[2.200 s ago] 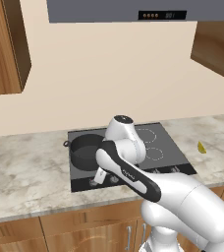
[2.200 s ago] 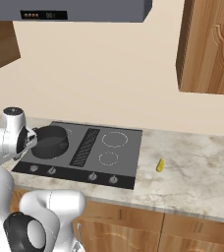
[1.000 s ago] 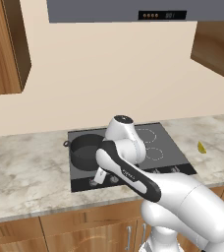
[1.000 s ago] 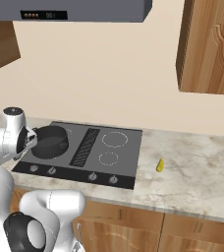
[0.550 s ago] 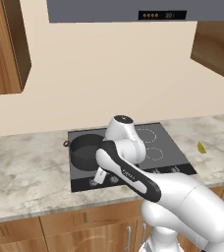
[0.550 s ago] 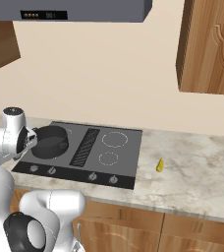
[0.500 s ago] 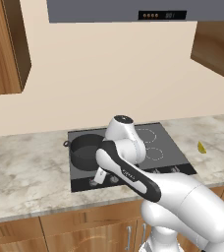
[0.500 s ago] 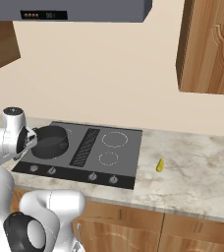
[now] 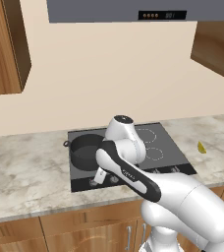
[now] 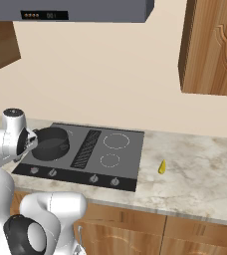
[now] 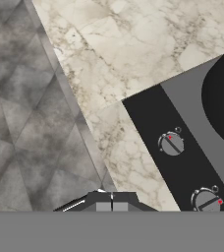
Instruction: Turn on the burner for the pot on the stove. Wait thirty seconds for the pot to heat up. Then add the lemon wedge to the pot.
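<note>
Hand [image 9: 99,176] above stove [image 9: 173,153] knobs [image 11: 171,143]

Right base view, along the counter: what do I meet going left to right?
Pot → ribbed centre grille → the two white-ringed circles → lemon wedge lying on the marble counter, apart from the stove.
</note>
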